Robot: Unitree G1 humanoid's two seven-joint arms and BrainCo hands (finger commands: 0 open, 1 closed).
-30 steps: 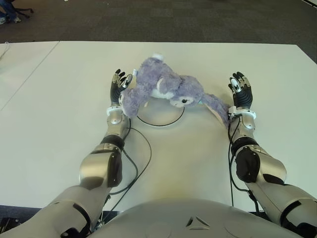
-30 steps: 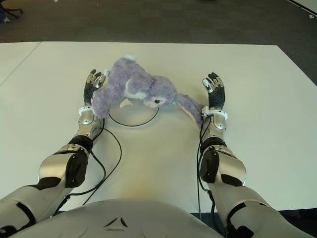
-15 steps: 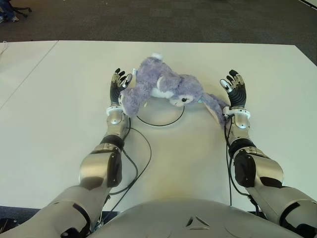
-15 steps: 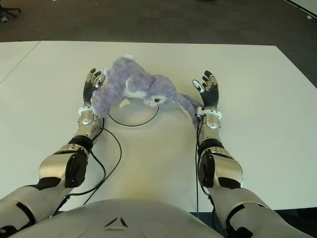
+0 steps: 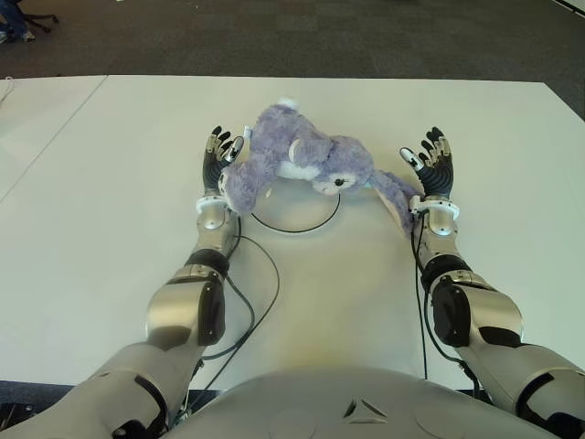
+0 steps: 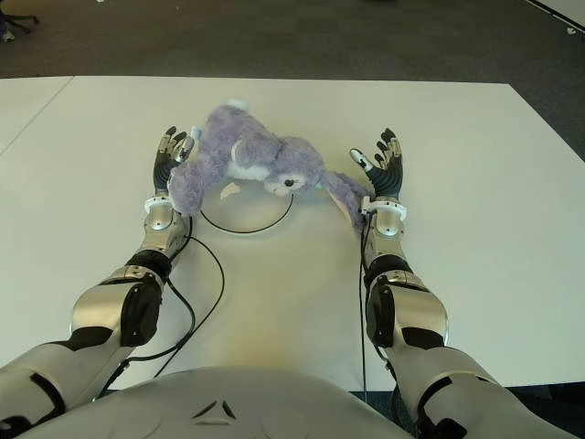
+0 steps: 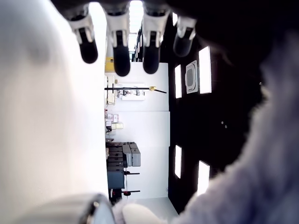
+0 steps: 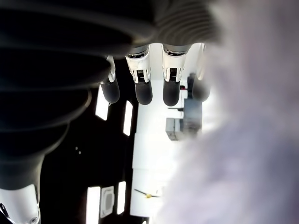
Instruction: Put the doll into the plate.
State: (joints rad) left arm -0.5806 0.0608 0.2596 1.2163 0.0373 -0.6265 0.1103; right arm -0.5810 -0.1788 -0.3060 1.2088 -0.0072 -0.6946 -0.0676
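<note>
Spreading wide across the picture, a white table (image 5: 110, 210), with its far edge up against dark floor. Lay near the middle of the tabletop, a bit toward the far edge, a round white plate (image 5: 302, 212) with a thin dark rim. Sprawled over the far part of that plate, a soft purple doll (image 5: 292, 160). Hung past the rim on both sides, though, with one long floppy ear (image 5: 395, 195) trailing off onto the tabletop toward the right side. So not quite tucked in yet, by the look of it.

Looked fluffy and squashy, with a white tummy patch, a dark eye and a small white tuft on the end nearest the far edge. Would likely bend and flop when pushed.

Moved in closer since a second ago, the right hand (image 5: 428, 169). Now sat just beside the floppy ear, fingers spread and straight, holding nothing. Probably about to nudge the ear and head onto the plate.

Stayed put the whole time, the left hand (image 5: 219, 157), pressed up against the doll's other end, fingers also spread and holding nothing.
</note>
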